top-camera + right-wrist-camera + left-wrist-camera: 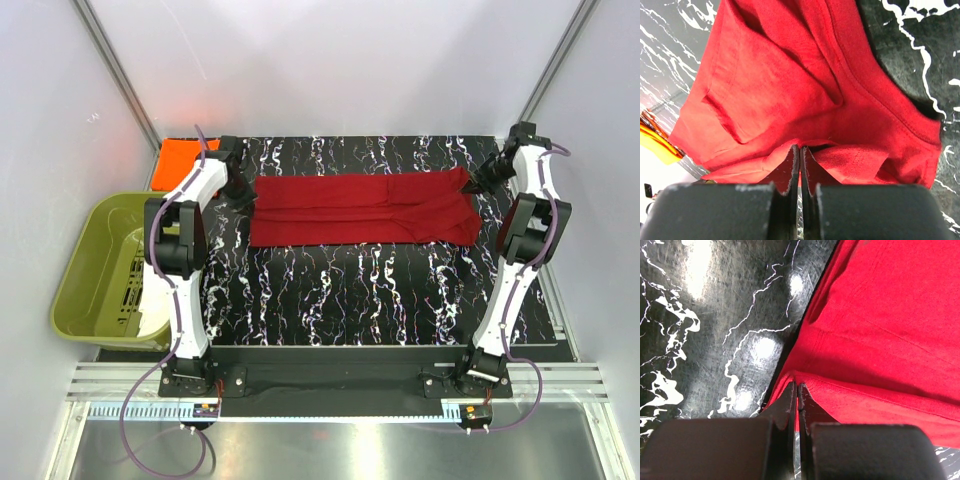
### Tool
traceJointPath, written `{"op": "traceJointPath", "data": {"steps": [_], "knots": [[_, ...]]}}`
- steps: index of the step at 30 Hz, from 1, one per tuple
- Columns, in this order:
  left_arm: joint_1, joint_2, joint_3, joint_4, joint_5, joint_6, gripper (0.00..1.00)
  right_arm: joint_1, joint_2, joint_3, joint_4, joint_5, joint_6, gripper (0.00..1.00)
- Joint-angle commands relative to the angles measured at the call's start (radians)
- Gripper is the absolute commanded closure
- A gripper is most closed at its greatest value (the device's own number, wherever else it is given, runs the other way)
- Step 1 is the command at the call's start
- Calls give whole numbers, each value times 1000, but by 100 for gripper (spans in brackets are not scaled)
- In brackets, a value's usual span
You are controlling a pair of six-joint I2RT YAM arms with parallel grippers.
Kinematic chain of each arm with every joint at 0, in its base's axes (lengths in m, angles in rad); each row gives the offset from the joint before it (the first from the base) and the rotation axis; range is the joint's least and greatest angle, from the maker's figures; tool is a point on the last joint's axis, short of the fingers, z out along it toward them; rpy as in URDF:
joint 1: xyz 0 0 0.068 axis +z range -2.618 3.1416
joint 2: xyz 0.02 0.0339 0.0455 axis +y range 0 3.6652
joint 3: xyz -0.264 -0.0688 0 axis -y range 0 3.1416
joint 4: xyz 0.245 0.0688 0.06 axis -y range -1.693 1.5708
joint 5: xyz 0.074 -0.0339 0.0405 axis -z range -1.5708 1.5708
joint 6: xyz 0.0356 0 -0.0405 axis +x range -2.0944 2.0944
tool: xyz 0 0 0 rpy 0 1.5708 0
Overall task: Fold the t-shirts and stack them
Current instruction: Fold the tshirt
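Note:
The dark crimson red t-shirt (365, 208) lies as a long folded band across the far half of the black marbled table (380, 290). My left gripper (243, 192) is at the band's left end, shut on the red cloth's edge (875, 340), its fingertips (791, 390) pinching a fold. At the band's right end, my right gripper (487, 178) is likewise shut on the red t-shirt (785, 75), which bunches up around the pinch. The bright orange t-shirt (183, 156) lies at the back left corner, partly hidden by the left arm.
An olive-green plastic tub (98, 262) stands off the table's left side, next to the left arm. White walls enclose the back and both sides. The near half of the table holds nothing.

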Motion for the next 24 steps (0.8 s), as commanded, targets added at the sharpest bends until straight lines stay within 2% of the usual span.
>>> {"op": "traceJointPath", "data": {"steps": [1, 24], "knots": [[11, 17, 50, 3, -13, 7, 100, 4, 21, 63, -18, -16, 8, 97], [30, 75, 104, 0, 18, 18, 100, 4, 108, 167, -18, -28, 54, 92]]}}
